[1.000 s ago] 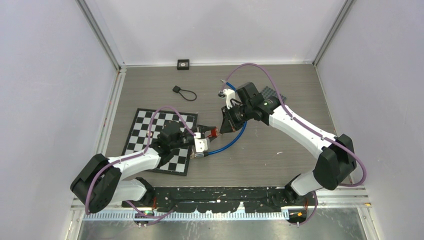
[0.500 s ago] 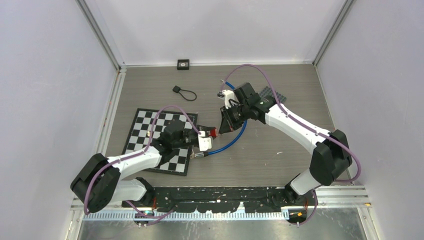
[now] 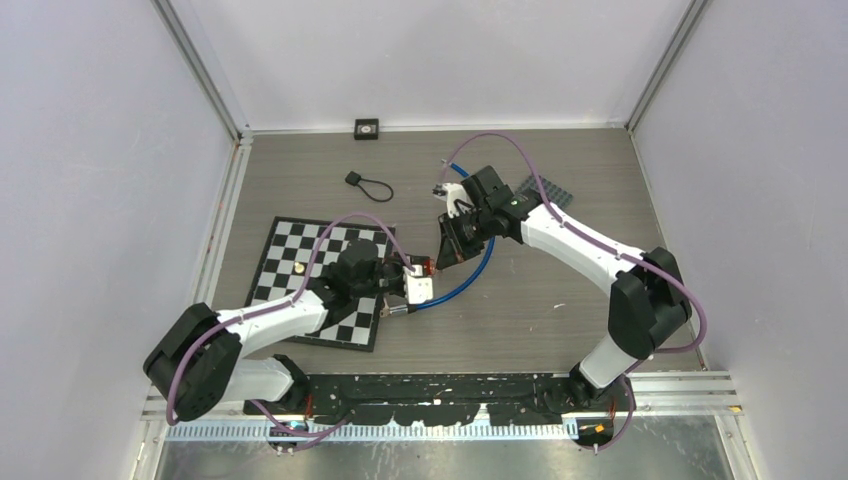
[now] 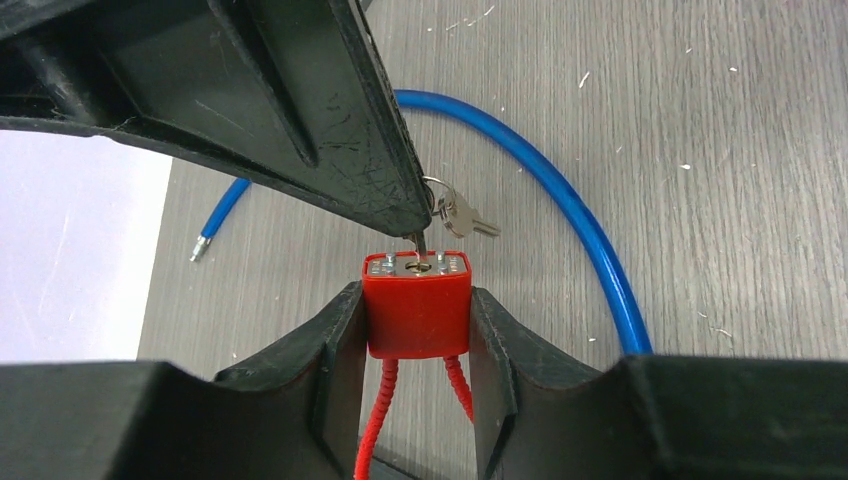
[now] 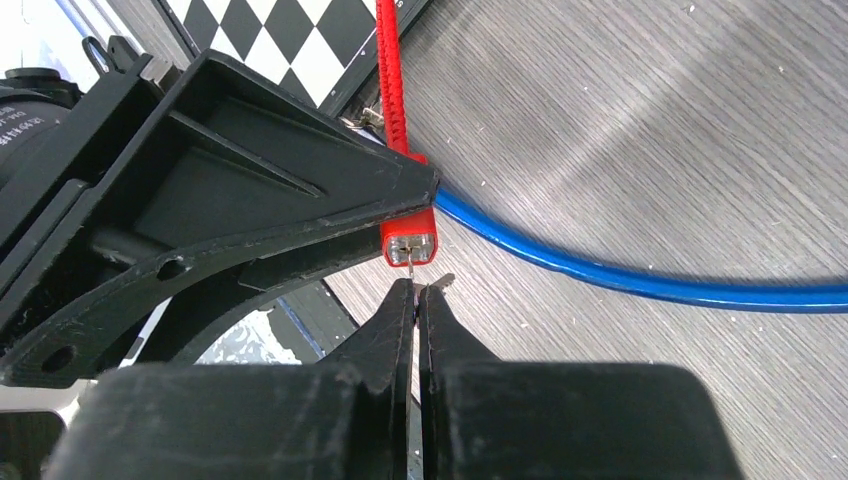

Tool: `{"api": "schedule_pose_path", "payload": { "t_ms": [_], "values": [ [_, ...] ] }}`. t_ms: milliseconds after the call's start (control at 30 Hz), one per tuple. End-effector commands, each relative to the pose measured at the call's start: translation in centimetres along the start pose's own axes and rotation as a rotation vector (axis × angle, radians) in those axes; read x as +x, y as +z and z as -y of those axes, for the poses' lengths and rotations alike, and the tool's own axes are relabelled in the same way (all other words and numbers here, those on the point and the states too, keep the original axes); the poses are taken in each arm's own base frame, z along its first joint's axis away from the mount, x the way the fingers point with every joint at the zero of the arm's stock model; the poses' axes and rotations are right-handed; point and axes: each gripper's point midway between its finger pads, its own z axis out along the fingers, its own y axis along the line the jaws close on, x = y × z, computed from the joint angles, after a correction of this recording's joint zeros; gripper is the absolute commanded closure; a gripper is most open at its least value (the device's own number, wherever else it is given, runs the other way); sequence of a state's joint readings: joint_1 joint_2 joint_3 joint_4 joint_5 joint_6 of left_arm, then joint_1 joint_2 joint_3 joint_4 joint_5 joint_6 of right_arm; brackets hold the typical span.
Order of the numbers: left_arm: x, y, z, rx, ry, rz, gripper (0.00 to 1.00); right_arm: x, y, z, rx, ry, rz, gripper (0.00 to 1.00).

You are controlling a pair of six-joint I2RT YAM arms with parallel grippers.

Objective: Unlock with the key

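My left gripper [image 4: 415,300] clamps the red padlock [image 4: 417,318] beside a blue cable [image 4: 590,240], while my right gripper [image 5: 416,296], pressed together, pinches the key [image 5: 411,262] at its keyway; nearby lettering [image 5: 30,122] is unreadable.

No gap between left gripper [image 4: 416,302] and right gripper [image 5: 417,294]: tips meet at the red padlock [image 4: 417,310], with the key [image 5: 411,262] bridging them and the spare key [image 4: 462,215] hanging just beside. Blue cable [image 3: 470,280] arcs on the table below and to their right. Chessboard [image 3: 290,265] lies under the left arm. Black strap loop [image 3: 368,185] and small black box [image 3: 367,128] sit back left, and a grey studded plate [image 3: 555,192] behind the right arm. Front right is open tabletop.
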State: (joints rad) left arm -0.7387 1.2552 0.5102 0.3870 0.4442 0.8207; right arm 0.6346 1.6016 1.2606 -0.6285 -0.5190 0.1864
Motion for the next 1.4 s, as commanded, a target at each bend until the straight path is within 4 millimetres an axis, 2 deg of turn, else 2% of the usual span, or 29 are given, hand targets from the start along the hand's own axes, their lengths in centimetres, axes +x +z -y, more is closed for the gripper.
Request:
{"api": "schedule_pose_path", "payload": {
  "t_ms": [0, 333, 567, 800, 900, 1167, 1367],
  "values": [
    [-3.5, 0.4, -4.0, -0.103, 0.043, 0.075, 1.0, -1.7, 0.0, -2.2, -0.119, -0.003, 0.049, 1.0],
    [-3.5, 0.3, -4.8, -0.154, 0.022, 0.08, 1.0, -2.3, -0.1, -1.3, -0.263, 0.159, 0.104, 1.0],
    [-3.4, 0.3, -3.1, -0.09, 0.127, 0.107, 1.0, -2.6, 0.0, -1.4, -0.308, 0.19, 0.089, 1.0],
    [-3.5, 0.1, -2.8, -0.079, 0.18, 0.115, 1.0, -2.5, 0.2, -1.4, -0.323, 0.203, 0.077, 0.99],
    [-3.6, 0.1, -2.5, -0.065, 0.157, 0.119, 1.0, -2.4, 0.1, -1.2, -0.309, 0.186, 0.073, 0.99],
    [-4.7, 0.4, 0.0, 0.091, -0.006, 0.17, 1.0, -2.4, -1.2, -0.9, -0.213, 0.009, 0.138, 0.99],
    [-5.2, 0.3, 0.3, 0.125, -0.073, 0.183, 1.0, -2.0, -1.7, -1.2, -0.169, -0.072, 0.164, 1.0]
  ]
}}
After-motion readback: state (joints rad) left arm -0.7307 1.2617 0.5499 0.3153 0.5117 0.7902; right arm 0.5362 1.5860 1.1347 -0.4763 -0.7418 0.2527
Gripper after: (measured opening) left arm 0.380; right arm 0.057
